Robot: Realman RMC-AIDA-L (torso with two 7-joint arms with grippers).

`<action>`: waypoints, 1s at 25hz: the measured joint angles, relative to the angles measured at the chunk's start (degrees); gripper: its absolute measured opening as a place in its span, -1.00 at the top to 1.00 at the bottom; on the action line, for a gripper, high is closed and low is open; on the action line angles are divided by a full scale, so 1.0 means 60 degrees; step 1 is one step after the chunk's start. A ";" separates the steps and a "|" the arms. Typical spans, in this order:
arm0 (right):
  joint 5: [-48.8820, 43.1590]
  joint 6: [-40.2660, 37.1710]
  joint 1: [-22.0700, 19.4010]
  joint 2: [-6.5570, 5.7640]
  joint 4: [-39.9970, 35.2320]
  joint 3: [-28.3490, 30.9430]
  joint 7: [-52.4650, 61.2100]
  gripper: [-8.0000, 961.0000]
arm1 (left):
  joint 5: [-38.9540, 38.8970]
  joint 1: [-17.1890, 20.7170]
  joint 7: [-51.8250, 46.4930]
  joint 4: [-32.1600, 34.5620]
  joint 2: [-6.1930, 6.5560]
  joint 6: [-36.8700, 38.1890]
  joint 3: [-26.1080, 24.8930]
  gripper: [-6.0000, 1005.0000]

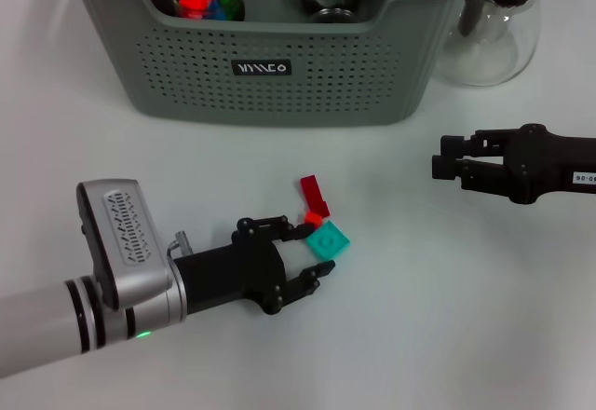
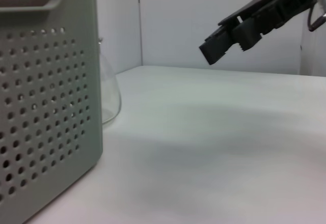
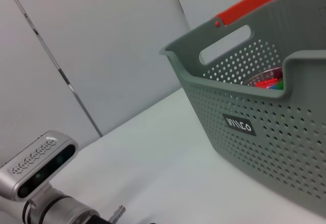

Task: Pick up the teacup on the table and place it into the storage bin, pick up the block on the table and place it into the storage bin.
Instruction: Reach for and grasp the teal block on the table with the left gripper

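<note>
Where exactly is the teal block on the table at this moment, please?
In the head view the teal block lies on the table in front of the storage bin, between the open left gripper's fingers, touching small red blocks.

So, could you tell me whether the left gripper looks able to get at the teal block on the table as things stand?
Probably yes. The left gripper is open right at the teal block, with one finger beside it. Only the small red pieces lie touching its far side; nothing stands between fingers and block.
</note>
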 joint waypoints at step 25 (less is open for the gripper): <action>-0.0003 -0.0058 -0.0083 -0.0002 0.0000 0.0013 0.0000 0.11 | -0.0274 -0.0266 0.0333 -0.0627 0.0001 -0.0307 -0.0263 -0.13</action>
